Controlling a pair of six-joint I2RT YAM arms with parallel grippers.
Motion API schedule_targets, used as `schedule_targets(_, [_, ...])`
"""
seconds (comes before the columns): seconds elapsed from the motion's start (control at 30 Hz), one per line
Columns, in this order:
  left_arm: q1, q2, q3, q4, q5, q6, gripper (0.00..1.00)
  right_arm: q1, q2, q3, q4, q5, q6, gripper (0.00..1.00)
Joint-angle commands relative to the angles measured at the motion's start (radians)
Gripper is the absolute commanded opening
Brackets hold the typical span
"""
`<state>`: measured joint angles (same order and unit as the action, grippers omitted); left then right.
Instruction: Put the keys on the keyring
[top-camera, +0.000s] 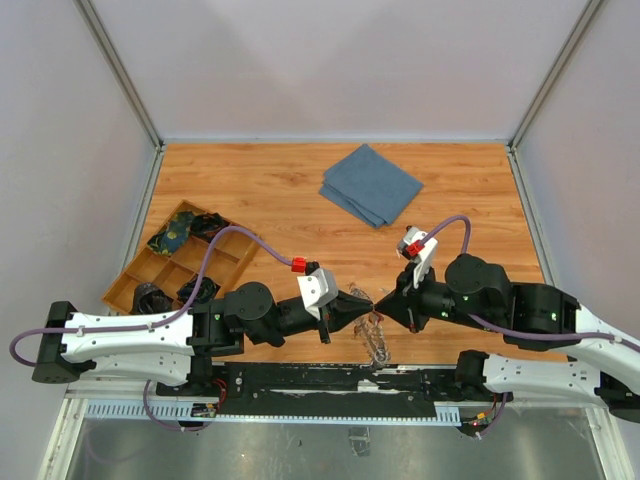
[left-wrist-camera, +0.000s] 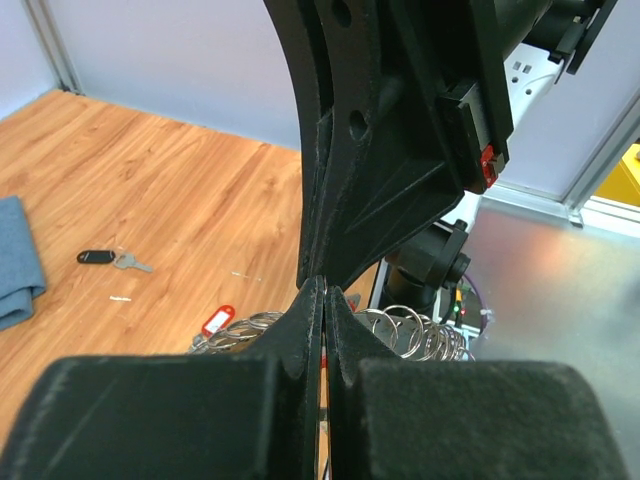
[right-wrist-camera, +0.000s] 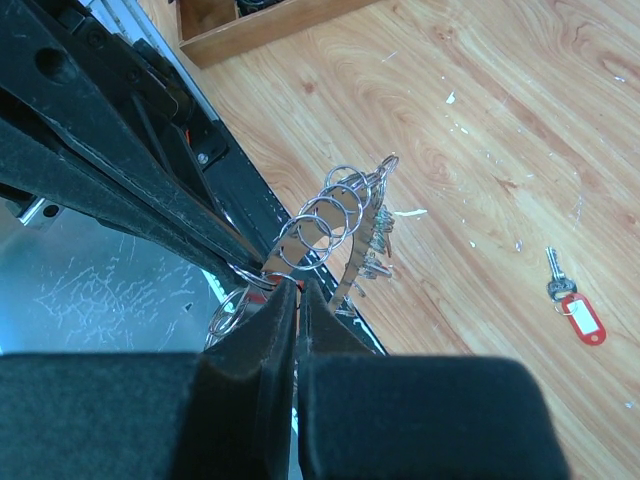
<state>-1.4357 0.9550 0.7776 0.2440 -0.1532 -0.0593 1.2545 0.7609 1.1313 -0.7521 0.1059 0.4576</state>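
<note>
The keyring (top-camera: 377, 337), a silvery band strung with small wire rings, hangs between my two grippers above the table's near edge. My left gripper (top-camera: 357, 303) is shut on its upper edge. My right gripper (top-camera: 385, 300) faces it tip to tip and is shut on the same stretch, with a bit of red at its tips. The ring's loops show in the left wrist view (left-wrist-camera: 420, 330) and the right wrist view (right-wrist-camera: 330, 215). A key with a red tag (right-wrist-camera: 580, 318) lies on the wood; it also shows in the left wrist view (left-wrist-camera: 217, 320). A key with a black head (left-wrist-camera: 97, 257) lies farther off.
A folded blue cloth (top-camera: 372, 185) lies at the back centre. A wooden compartment tray (top-camera: 150, 275) with dark items stands at the left. The black base rail (top-camera: 300, 378) runs along the near edge under the hanging ring.
</note>
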Motion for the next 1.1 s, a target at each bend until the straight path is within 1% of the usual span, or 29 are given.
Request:
schedule_targets(0.0, [-0.004, -0.032, 0.015, 0.120, 0.037, -0.005, 0.00, -0.008, 0.010, 0.012, -0.045, 0.015, 0.018, 0.00])
schedule_targets(0.1, [-0.005, -0.029, 0.016, 0.120, 0.038, -0.004, 0.01, -0.007, -0.009, -0.003, -0.010, 0.033, 0.021, 0.01])
schedule_targets(0.2, [-0.005, -0.035, 0.016, 0.116, 0.038, -0.005, 0.01, -0.008, -0.058, -0.028, 0.030, 0.077, 0.019, 0.01])
schedule_targets(0.23, [-0.005, -0.035, 0.016, 0.115, 0.037, -0.004, 0.00, -0.008, -0.079, -0.037, 0.045, 0.094, 0.020, 0.02])
schedule_targets(0.37, [-0.005, -0.039, 0.013, 0.109, 0.032, -0.006, 0.00, -0.007, -0.139, -0.060, 0.089, 0.127, 0.003, 0.20])
schedule_targets(0.43, [-0.005, -0.041, 0.010, 0.107, 0.031, -0.008, 0.00, -0.007, -0.159, -0.058, 0.089, 0.160, -0.009, 0.26])
schedule_targets(0.5, [-0.005, -0.043, 0.009, 0.101, 0.026, -0.011, 0.01, -0.007, -0.180, -0.052, 0.073, 0.203, -0.021, 0.30])
schedule_targets(0.57, [-0.005, -0.046, 0.007, 0.093, 0.016, -0.013, 0.01, -0.007, -0.197, -0.049, 0.064, 0.239, -0.039, 0.31])
schedule_targets(0.73, [-0.005, -0.054, 0.003, 0.073, -0.024, -0.027, 0.01, -0.007, -0.200, -0.037, 0.027, 0.266, -0.120, 0.37])
schedule_targets(0.8, [-0.005, -0.060, 0.000, 0.065, -0.036, -0.032, 0.01, -0.007, -0.191, -0.034, 0.012, 0.266, -0.150, 0.40])
schedule_targets(0.87, [-0.005, -0.068, -0.005, 0.066, -0.037, -0.035, 0.01, -0.008, -0.176, -0.030, 0.001, 0.254, -0.175, 0.46])
schedule_targets(0.97, [-0.002, -0.083, -0.006, 0.041, -0.076, -0.039, 0.01, -0.007, -0.134, 0.001, -0.054, 0.272, -0.168, 0.54])
schedule_targets(1.07, [0.029, -0.094, -0.002, -0.012, -0.085, -0.050, 0.00, -0.009, -0.083, 0.033, -0.113, 0.318, -0.148, 0.57])
